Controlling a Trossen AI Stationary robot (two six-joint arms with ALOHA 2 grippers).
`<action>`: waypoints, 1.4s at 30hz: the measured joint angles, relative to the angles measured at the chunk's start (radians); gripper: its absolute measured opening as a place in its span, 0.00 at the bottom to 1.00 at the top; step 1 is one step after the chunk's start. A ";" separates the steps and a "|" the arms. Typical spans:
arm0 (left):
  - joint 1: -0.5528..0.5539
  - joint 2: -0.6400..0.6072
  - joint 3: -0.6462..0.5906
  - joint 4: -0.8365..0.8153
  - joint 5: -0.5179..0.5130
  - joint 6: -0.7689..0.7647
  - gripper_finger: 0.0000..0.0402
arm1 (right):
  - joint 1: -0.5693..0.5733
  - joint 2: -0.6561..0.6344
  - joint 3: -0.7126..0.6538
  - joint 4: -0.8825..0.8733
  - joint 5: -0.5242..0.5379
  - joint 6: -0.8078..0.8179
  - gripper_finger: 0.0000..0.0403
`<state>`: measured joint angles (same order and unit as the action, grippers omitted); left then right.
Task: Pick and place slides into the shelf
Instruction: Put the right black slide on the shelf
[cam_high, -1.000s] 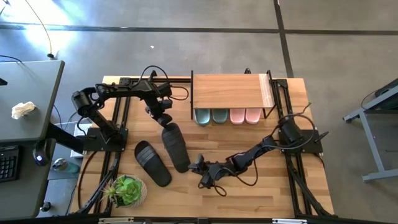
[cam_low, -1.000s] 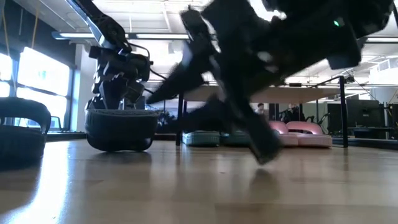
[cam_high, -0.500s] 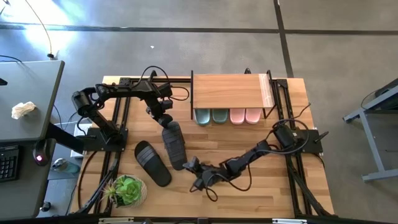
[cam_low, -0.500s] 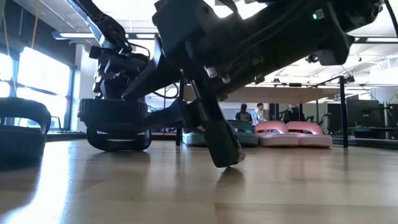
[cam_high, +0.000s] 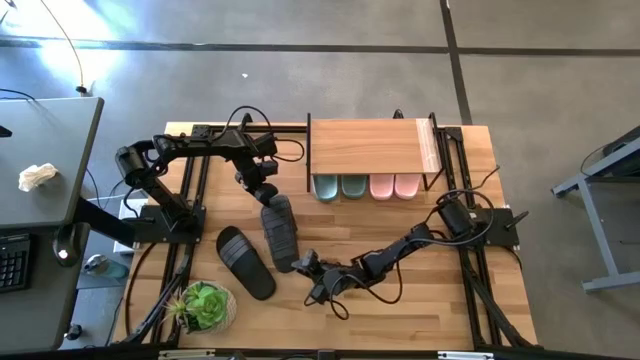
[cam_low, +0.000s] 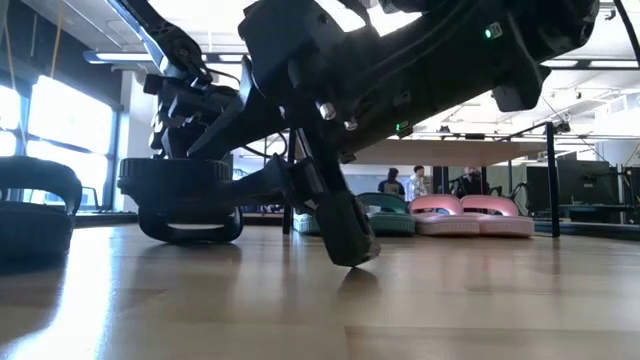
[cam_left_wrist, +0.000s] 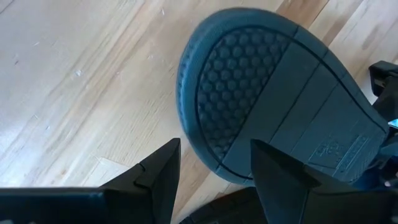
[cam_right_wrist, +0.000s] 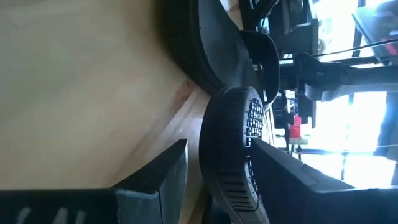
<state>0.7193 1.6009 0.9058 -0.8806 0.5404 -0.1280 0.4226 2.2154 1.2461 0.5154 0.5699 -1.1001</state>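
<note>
The left claw (cam_high: 266, 196) is part open just above one end of a black ribbed rubber slide (cam_high: 281, 233), which in the low view rests upside down on the light wooden bench (cam_high: 420, 300); from that claw the slide runs toward the bench's near edge. The left wrist view shows its dimpled sole (cam_left_wrist: 249, 93) just beyond the claw's two dark fingers (cam_left_wrist: 158, 171). The right claw (cam_high: 308, 266) sits low over the bench at the slide's far end, fingers spread, with the rim of that slide (cam_right_wrist: 233, 143) between them in the right wrist view. The second black ribbed slide (cam_high: 245, 262) lies flat on the bench, just beside the right claw on the side of a small green potted plant (cam_high: 205, 305). Well beyond both claws, under the low wooden-topped shelf (cam_high: 368, 146), stand a sage-green pair of slides (cam_high: 339, 186) and a pale pink pair of slides (cam_high: 396, 186), side by side.
</note>
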 joint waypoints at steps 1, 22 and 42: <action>0.000 0.000 0.000 0.000 0.000 0.000 0.45 | -0.001 0.001 -0.001 0.005 0.010 -0.008 0.41; 0.000 0.000 0.000 0.005 -0.002 0.000 0.45 | -0.032 0.002 0.002 0.087 0.115 -0.055 0.41; 0.000 -0.028 0.000 0.085 0.002 0.042 0.40 | -0.087 -0.003 0.006 0.110 0.105 0.149 0.14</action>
<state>0.7197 1.5728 0.9055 -0.7955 0.5426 -0.0860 0.3354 2.2124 1.2518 0.6250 0.6753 -0.9513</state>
